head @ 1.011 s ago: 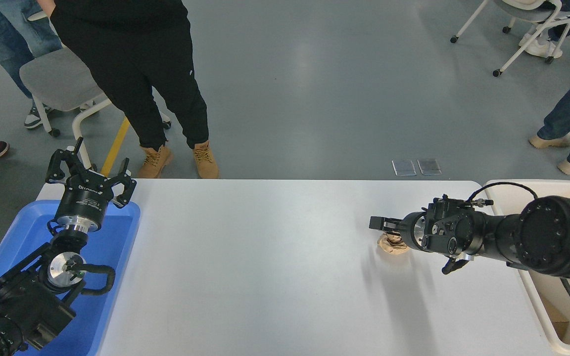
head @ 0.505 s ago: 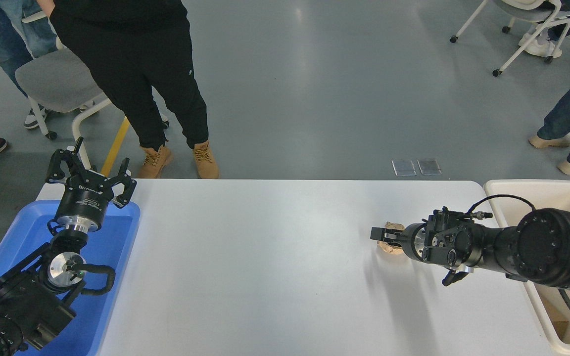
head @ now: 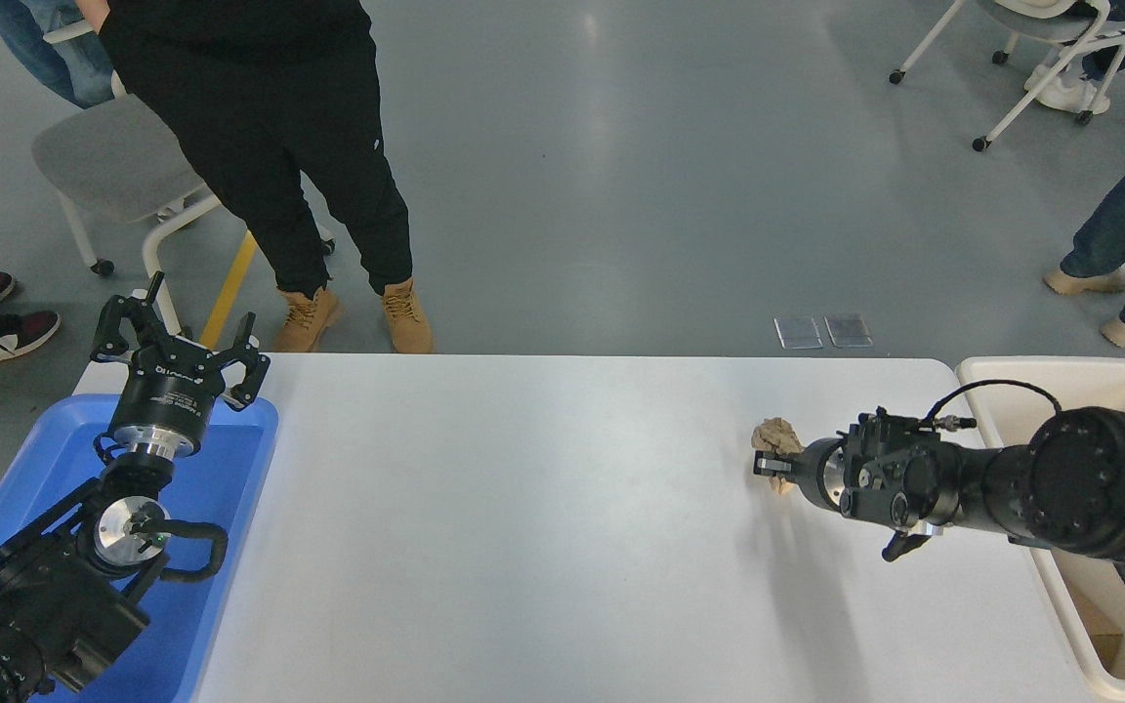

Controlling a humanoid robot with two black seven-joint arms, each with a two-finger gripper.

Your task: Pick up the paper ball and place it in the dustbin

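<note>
At the right end of the white table, my right gripper (head: 773, 462) is clamped on the paper ball (head: 777, 436), a small crumpled wad of tan-brown paper that bulges out on both sides of my black fingertips. The wad still sits on the tabletop, with a faint shadow on the surface near it. I hold it by its middle because crumpled paper gives under pressure, so a pinch across the bulk should keep it from slipping out. My forearm runs back to the right, over the near left rim of the dustbin (head: 1061, 370), a large cream-white rectangular plastic bin with a thick rounded rim, just beside the table's right edge. The bin sits close, so I judge the carry will be a short swing right.

My left gripper (head: 177, 344) is parked far off at the left, fingers spread apart, holding nothing, above a shallow bright blue plastic tray (head: 240, 459).

The white table (head: 523, 508) is smooth and matte. Beyond its far edge is a grey floor, where a person in black trousers and tan boots (head: 270, 146) stands near a grey wheeled chair (head: 104, 161).
</note>
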